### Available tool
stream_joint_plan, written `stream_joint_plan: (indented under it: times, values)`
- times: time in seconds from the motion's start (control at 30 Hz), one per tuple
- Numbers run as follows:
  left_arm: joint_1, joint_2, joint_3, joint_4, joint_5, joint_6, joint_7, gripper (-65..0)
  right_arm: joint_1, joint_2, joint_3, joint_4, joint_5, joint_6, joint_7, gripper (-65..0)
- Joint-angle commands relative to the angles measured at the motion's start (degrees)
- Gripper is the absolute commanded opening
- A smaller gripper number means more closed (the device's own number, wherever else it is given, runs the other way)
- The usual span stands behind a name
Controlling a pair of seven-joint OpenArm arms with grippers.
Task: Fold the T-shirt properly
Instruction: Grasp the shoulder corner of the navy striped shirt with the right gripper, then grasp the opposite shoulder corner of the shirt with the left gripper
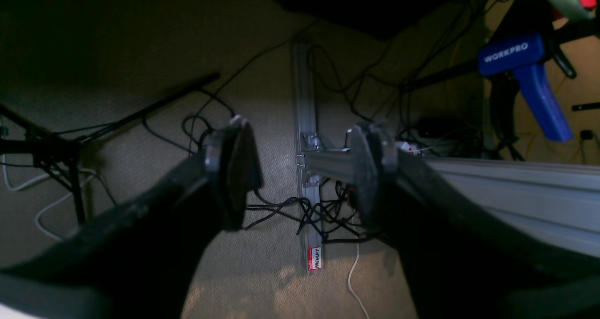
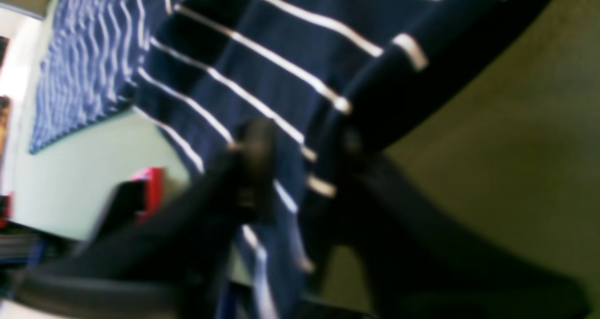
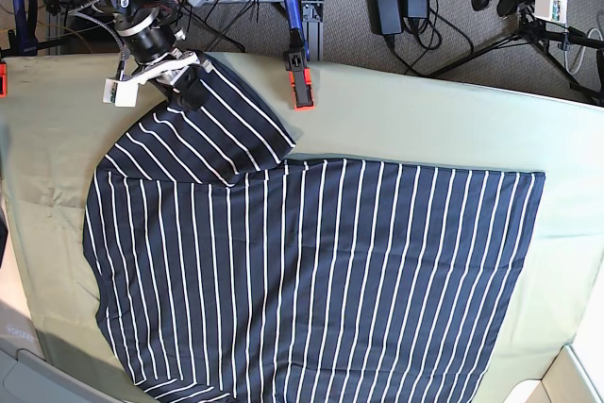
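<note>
T-shirt (image 3: 311,271) spread flat on counter (image 3: 425,120), filling frame centre. Right pincer (image 3: 184,82), upper left, closing on sleeve edge. Left pincer (image 1: 300,169), off the counter, partly open, holding nothing.

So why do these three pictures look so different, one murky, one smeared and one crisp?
Left wrist view: dim and underlit, aimed at carpet and cables off the table, with the open left gripper a dark silhouette. Right wrist view: smeared by blur, the T-shirt stripes soft around the right gripper. Base view: evenly lit and sharp from above, the navy cloth showing no glare.
</note>
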Motion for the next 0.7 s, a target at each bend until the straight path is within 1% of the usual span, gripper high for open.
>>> stream_joint_plan:
  times: [0.0,0.03,0.13,0.23,0.3,0.4,0.5,0.57,0.67]
  values:
    - [0.81,-0.92,-0.85,1.77,-0.87,-0.63,-1.05,-28.2,-0.11,0.15,0.02,0.61,-0.55,0.11,0.52,-62.3]
    - [0.81,-1.07,-1.4,2.67,-0.96,-0.63,-1.05,-28.2,0.33,0.15,0.02,0.61,-1.86,0.11,0.52,-65.0]
    - [0.79,-1.07,-4.76,5.42,-5.27,-0.63,0.61,-28.2,0.83,0.17,0.09,0.61,-5.35,0.11,0.5,-65.0]
    - [0.22,-1.27,-9.16,7.98,-8.26,-0.66,2.08,-28.2,1.51,0.15,0.07,0.61,-6.14,0.11,0.44,-65.0]
    - [-1.2,-2.43,-11.39,8.55,-9.33,-0.7,2.95,-28.2,2.08,0.15,0.07,0.61,-6.14,0.13,0.42,-65.0]
    - [-4.22,-5.11,-12.83,8.46,-8.9,-0.85,3.63,-28.2,2.38,0.17,0.07,0.61,-6.14,0.13,0.24,-65.0]
    - [-7.69,-8.48,-12.83,7.72,-7.89,-0.83,3.63,-28.2,2.38,0.15,0.07,0.61,-6.12,0.13,0.24,-65.0]
    - [-10.47,-10.95,-12.68,5.4,-7.93,-0.83,3.65,-28.2,2.38,0.15,0.07,0.61,-6.12,0.11,0.26,-65.0]
    - [-15.41,-14.14,-11.69,-0.9,-8.52,-0.81,3.65,-28.2,2.36,0.17,0.07,0.61,-6.14,0.11,0.24,-65.0]
